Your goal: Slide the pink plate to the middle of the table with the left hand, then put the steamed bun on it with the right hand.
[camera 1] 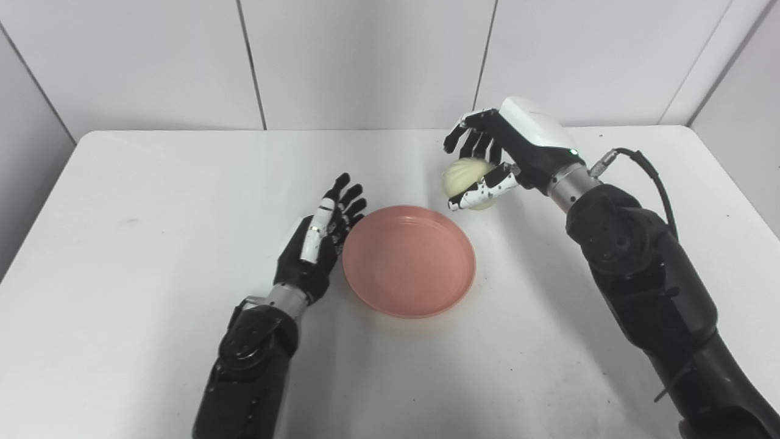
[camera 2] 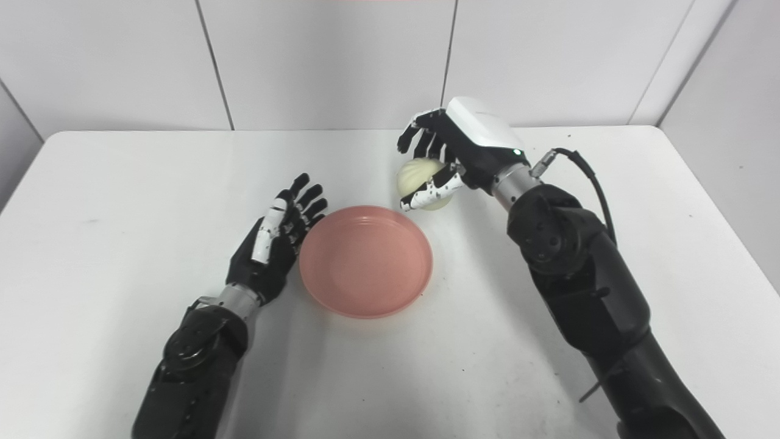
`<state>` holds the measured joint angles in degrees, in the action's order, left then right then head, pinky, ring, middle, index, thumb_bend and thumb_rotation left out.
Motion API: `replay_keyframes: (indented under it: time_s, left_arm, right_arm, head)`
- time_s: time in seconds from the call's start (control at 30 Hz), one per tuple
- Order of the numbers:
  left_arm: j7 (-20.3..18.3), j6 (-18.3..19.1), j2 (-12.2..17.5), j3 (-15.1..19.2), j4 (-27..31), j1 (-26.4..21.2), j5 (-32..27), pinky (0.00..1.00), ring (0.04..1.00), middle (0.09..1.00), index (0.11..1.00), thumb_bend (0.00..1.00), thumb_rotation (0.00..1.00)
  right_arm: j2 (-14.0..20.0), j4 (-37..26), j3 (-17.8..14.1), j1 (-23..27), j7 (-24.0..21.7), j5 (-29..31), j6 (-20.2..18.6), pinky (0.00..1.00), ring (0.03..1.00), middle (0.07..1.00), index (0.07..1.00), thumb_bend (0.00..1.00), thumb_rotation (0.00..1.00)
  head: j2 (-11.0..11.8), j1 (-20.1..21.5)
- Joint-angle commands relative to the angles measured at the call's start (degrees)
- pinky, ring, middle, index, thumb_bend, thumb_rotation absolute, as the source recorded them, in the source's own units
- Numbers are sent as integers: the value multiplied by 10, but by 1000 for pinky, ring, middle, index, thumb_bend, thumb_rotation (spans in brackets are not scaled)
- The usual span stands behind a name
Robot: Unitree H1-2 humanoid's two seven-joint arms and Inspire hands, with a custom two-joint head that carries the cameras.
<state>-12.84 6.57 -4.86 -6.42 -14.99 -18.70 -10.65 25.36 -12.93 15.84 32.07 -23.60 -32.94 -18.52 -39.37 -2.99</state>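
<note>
The pink plate [camera 1: 408, 261] lies empty near the middle of the white table [camera 1: 122, 244]. My left hand [camera 1: 320, 241] is open, its fingers straight and apart, right beside the plate's left rim and holding nothing. My right hand [camera 1: 493, 155] is shut on the pale steamed bun [camera 1: 466, 177], with fingers over its top and thumb under its front. The bun is held just beyond the plate's far right rim, slightly above the table. The same scene shows in the right eye view: plate [camera 2: 365, 261], bun [camera 2: 420, 174].
White wall panels stand behind the table's far edge. A black cable [camera 1: 646, 167] loops from my right forearm.
</note>
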Motion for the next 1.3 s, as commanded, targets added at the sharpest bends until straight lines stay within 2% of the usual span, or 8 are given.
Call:
replay_keyframes:
  time_s: [0.0,0.13,0.17,0.2,0.3,0.47,0.77,1.27]
  left_arm:
    - [10,24,0,-5,-37,27,16,962,955,968,973,395,1000]
    - [7,14,-2,-6,-47,23,15,967,958,969,977,383,1000]
    - [8,12,-2,-6,-48,22,16,967,958,969,977,382,1000]
    - [9,12,-2,-7,-48,22,16,962,958,968,978,379,1000]
    - [10,14,-3,-8,-47,21,17,959,958,969,979,374,1000]
    - [12,21,-2,-10,-37,23,20,957,959,970,981,370,1000]
    - [12,28,-2,-7,-28,26,20,957,956,964,976,374,1000]
    - [13,39,1,-8,-14,30,22,938,950,961,972,377,1000]
  right_arm:
    - [-6,-18,2,28,1,1,25,357,427,450,526,517,0]
    - [-12,-15,35,29,3,-53,28,290,379,437,529,519,0]
    - [-19,-10,37,26,4,-46,31,286,377,437,529,520,0]
    - [-24,-7,37,24,4,-39,33,338,420,452,522,521,0]
    - [-34,12,38,17,6,-18,54,393,465,474,504,522,0]
    - [-47,36,50,9,9,-17,75,380,445,467,508,522,0]
    - [-53,55,75,-8,-3,-42,68,329,396,429,536,517,0]
    - [-52,93,97,-20,-6,-82,71,344,433,427,528,520,0]
  head:
    - [-3,-5]
    - [-6,-8]
    - [-8,-9]
    - [-8,-9]
    - [-10,-8]
    - [-15,-2]
    - [-22,4]
    - [-28,9]
